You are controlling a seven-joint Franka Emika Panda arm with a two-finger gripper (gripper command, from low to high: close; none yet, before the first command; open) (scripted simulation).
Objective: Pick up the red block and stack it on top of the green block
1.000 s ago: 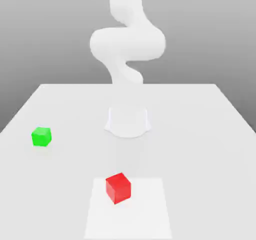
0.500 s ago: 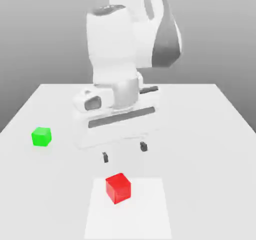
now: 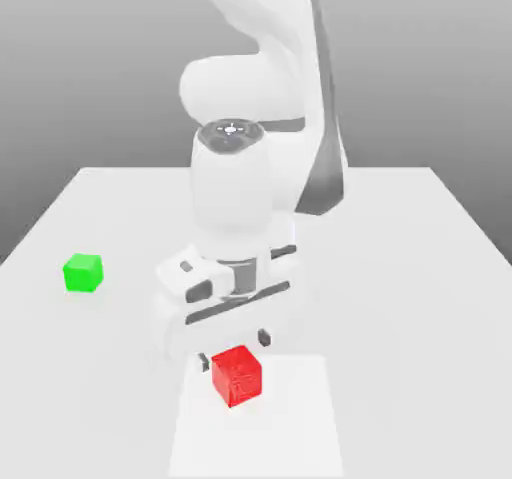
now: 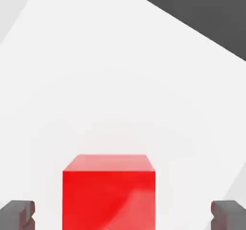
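The red block [image 3: 237, 375] rests on the white table [image 3: 400, 267] near its front edge. My gripper [image 3: 234, 350] hangs just above and behind the block's top, open, with one dark fingertip [image 3: 204, 360] on each side of it. In the hand view the red block [image 4: 109, 190] sits between my fingertips [image 4: 17, 213] with a clear gap on each side, and the gripper [image 4: 123, 214] touches nothing. Far off towards the exterior view's left, the green block [image 3: 83, 273] sits alone on the table.
A lighter square patch [image 3: 290, 427] on the tabletop lies under the red block. The bulky white arm [image 3: 250, 167] stands over the table's middle and hides the surface behind the red block.
The hand has come down from high above the table to just over the red block, with its fingers now beside the block's top. Neither block has moved.
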